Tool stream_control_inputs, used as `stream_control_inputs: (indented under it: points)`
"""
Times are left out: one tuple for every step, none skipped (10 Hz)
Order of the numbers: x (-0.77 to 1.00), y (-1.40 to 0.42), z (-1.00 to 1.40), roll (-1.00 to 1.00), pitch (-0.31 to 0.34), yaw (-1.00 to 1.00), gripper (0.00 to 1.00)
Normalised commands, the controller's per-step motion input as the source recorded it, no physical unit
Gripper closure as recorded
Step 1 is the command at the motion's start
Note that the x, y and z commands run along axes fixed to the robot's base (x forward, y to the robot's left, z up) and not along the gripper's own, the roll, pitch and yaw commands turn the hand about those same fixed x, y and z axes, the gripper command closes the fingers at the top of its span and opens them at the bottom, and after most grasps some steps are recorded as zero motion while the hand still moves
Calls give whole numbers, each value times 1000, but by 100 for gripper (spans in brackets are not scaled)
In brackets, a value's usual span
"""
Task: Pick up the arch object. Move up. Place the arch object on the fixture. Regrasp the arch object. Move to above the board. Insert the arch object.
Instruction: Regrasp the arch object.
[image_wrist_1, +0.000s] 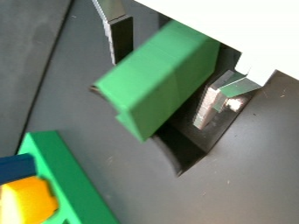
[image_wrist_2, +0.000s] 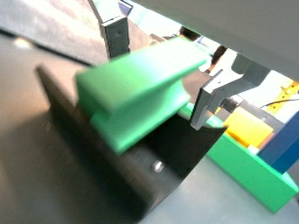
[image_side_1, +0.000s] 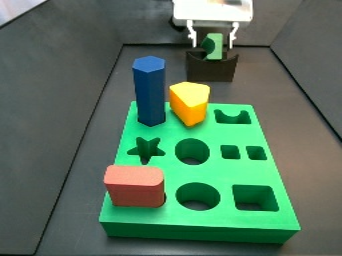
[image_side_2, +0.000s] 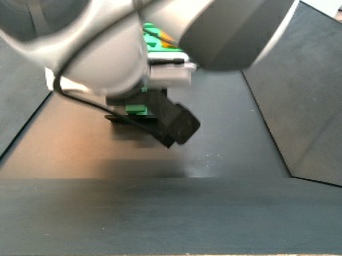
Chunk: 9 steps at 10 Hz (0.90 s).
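In a wrist view you had the arch (image_wrist_1: 158, 79) sitting between the two silver plates of the gripper (image_wrist_1: 176, 74), one finger (image_wrist_1: 121, 35) at its far side and the other finger (image_wrist_1: 222, 98) at its near side. The dark fixture (image_wrist_1: 187, 144) lay just under the arch, and a corner of the board (image_wrist_1: 65, 179) showed with a yellow block (image_wrist_1: 26, 199) on it.

In a wrist view from the opposite side, your arch (image_wrist_2: 146, 87) rested on the fixture (image_wrist_2: 111, 166), again between the plates. The pads stood off the arch, and the jaws were open. The board (image_wrist_2: 251, 175) lay beyond.

In a side view your gripper (image_side_1: 211, 38) hung over the fixture (image_side_1: 211, 68) at the far end of the desk (image_side_1: 80, 120), with the arch (image_side_1: 213, 44) a green sliver between the fingers. The board (image_side_1: 201, 185) lay nearer, carrying a blue prism (image_side_1: 148, 90), the yellow block (image_side_1: 190, 103) and a red block (image_side_1: 134, 186).

In a side view the arm hid most; the fixture (image_side_2: 171, 120) showed beneath it.
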Motion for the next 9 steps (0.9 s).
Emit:
stream_control_inputs:
  points:
    - [-36,-5,1000,67,57,-17,0]
    - [-32,-2,882,60,62,-19,0]
    - [-30,0,641,47,59,-24,0]
    - [-27,3,461,41,60,-26,0]
    - [-25,5,276,43,57,-30,0]
    - [-78,-1000,983,1000,67,9,0]
    - [-74,-1000,910,1000,64,9,0]
    - [-101,-1000,890,1000,54,8,0]
    - [-129,-953,793,1000,44,7,0]
